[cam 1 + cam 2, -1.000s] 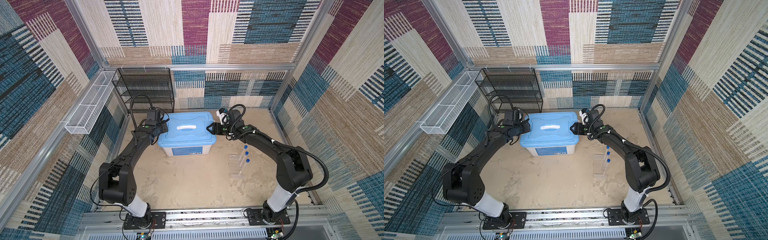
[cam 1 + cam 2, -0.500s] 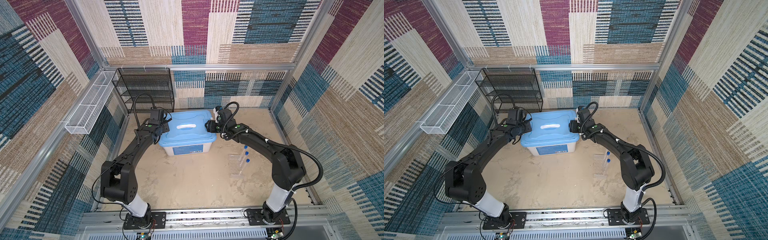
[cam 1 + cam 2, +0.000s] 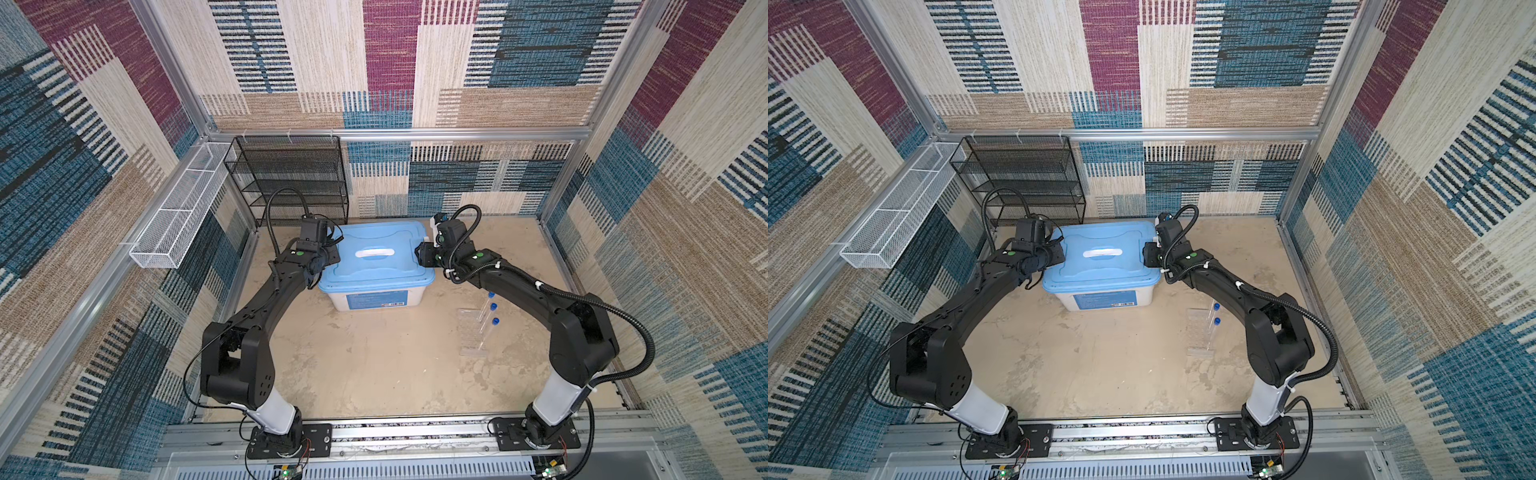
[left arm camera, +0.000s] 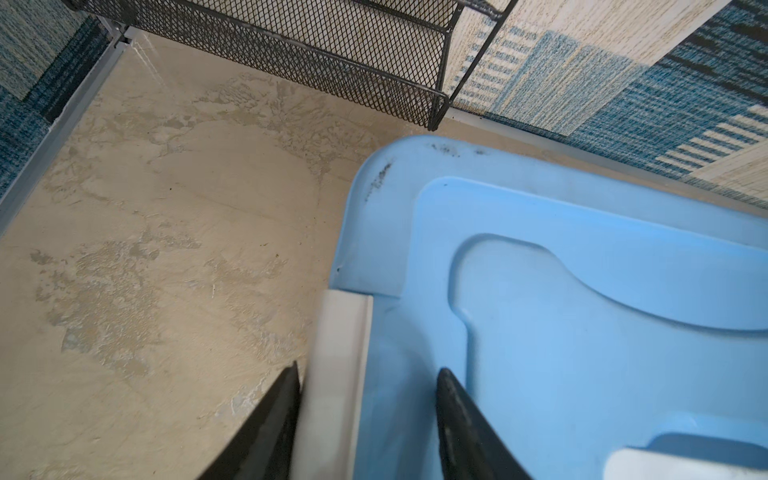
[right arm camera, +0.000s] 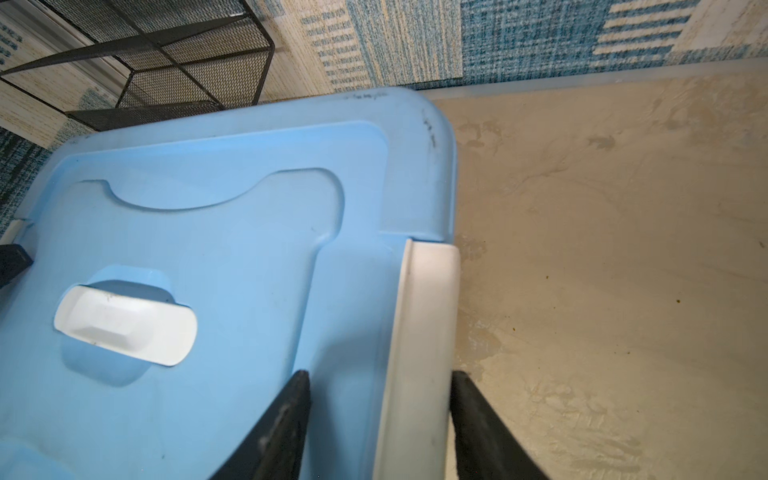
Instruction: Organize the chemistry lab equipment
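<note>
I am straddling each white side latch (image 4: 338, 374) of the blue lid (image 3: 376, 253) with my left gripper (image 4: 368, 415) and right gripper (image 5: 380, 419), jaws apart around them, not clamped. I am judging both must release evenly. The test tubes (image 3: 487, 322) are waiting in the clear rack (image 3: 471, 330) on the bench (image 3: 374, 365), right of the bin (image 3: 370, 297).

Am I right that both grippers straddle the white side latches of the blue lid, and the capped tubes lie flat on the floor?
Not quite. Both top views show the capped tubes standing in the clear rack, not flat. The left gripper and right gripper do straddle the latches of the blue lid.
</note>
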Robot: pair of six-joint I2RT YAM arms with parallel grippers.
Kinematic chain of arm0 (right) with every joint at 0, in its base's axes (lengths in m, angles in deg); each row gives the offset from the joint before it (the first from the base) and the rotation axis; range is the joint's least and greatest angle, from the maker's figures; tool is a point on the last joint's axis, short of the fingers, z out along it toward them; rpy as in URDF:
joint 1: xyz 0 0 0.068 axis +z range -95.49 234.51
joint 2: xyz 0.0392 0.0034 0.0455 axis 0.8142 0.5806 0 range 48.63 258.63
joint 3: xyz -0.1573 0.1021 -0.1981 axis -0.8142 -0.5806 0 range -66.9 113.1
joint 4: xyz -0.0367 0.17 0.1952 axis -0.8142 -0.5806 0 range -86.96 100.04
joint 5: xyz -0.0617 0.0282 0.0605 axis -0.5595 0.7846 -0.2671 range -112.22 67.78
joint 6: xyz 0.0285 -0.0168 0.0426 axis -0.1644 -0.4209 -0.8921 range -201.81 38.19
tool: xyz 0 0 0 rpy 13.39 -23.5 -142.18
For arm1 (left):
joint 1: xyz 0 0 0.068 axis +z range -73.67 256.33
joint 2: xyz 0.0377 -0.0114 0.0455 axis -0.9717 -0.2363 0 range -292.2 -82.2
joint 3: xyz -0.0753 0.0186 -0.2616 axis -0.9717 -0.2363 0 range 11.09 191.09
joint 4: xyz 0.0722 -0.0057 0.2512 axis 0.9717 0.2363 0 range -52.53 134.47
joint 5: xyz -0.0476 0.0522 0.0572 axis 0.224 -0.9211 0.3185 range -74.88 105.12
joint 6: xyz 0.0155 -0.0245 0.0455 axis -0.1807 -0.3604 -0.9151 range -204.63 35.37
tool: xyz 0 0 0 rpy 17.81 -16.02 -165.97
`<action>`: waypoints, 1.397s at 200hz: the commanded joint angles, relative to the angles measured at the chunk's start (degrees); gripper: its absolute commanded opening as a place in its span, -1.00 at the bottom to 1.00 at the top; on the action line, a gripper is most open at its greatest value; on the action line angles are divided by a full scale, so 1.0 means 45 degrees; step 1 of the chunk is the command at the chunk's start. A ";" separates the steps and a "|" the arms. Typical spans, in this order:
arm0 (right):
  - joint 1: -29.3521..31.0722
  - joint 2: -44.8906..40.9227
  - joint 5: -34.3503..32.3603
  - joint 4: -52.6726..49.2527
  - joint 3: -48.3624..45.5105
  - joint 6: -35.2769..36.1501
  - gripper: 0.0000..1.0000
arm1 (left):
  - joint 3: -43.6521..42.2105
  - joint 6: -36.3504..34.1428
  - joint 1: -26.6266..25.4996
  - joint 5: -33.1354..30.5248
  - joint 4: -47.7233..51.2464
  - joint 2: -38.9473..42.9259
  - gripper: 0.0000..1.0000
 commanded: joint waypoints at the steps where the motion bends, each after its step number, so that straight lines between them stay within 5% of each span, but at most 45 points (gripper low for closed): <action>1: 0.0156 -0.0051 0.2223 -0.0202 0.0182 0.0271 0.16 | -0.0187 0.0433 -0.0169 0.4298 0.1934 -0.0247 0.05; 55: -0.0270 -0.0834 0.1563 -0.0661 0.0354 0.0395 0.56 | 0.0289 -0.0494 0.0012 0.2503 0.2946 0.0428 0.22; 110: -0.0706 -0.1306 0.1541 -0.0925 0.0364 0.0223 0.74 | 0.0773 -0.0521 0.0432 0.2997 0.3200 0.0684 0.41; 150: -0.1315 -0.3098 0.1191 -0.1107 0.0205 0.0703 1.00 | 0.0924 -0.0767 0.1014 0.2680 0.3519 0.1767 0.76; 180: -0.2306 -0.4972 0.0819 -0.1356 -0.0471 0.1188 0.99 | 0.0395 -0.1029 0.1549 0.2782 0.3461 0.3321 0.93; 225: -0.3931 -0.7651 0.0602 -0.1476 -0.2907 0.1352 0.99 | -0.1665 -0.1242 0.2693 0.3854 0.3306 0.5802 0.70; 279: -0.6638 -0.8906 0.1152 -0.0390 -0.6110 0.0502 0.99 | -0.4870 -0.0825 0.2896 0.3252 0.1641 0.6994 0.83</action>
